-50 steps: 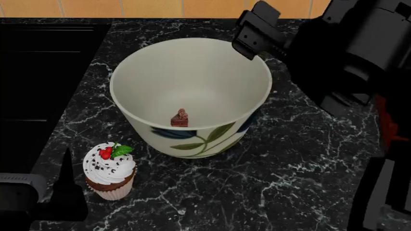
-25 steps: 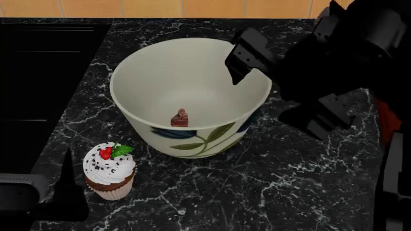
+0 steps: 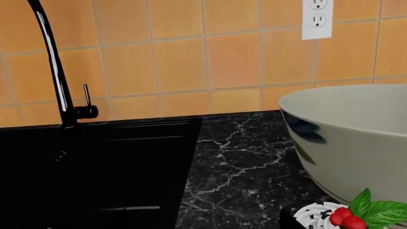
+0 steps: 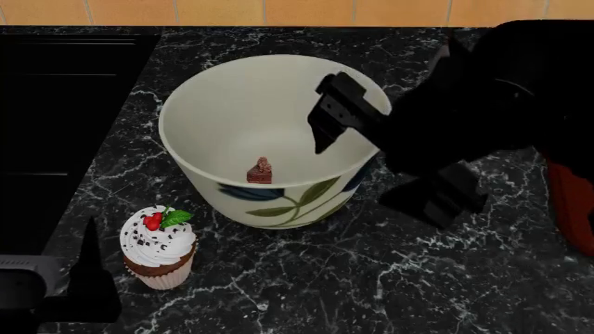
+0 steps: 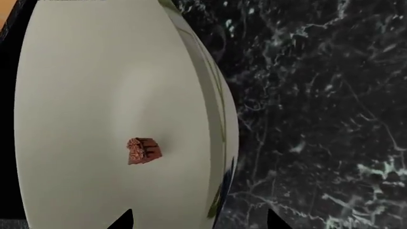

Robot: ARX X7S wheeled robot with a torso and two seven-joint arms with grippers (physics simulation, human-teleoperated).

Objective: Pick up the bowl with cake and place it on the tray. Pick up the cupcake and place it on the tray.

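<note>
The cream bowl with the blue flower stands mid-counter, the tiny brown cake on its bottom. My right gripper is open and hangs over the bowl's right rim, one finger inside and one outside. The right wrist view shows the bowl, the cake and the rim between the tips of this gripper. The cupcake stands in front of the bowl on the left. My left gripper is open and low beside the cupcake. The red tray peeks out at the right edge.
A black sink lies left of the bowl, with a black faucet behind it. A tiled wall with a white outlet backs the dark marble counter. My right arm covers the counter between the bowl and the tray.
My right gripper has moved left and down from beyond the bowl's far right rim to astride that rim. The bowl, cake, cupcake and left arm have stayed put.
</note>
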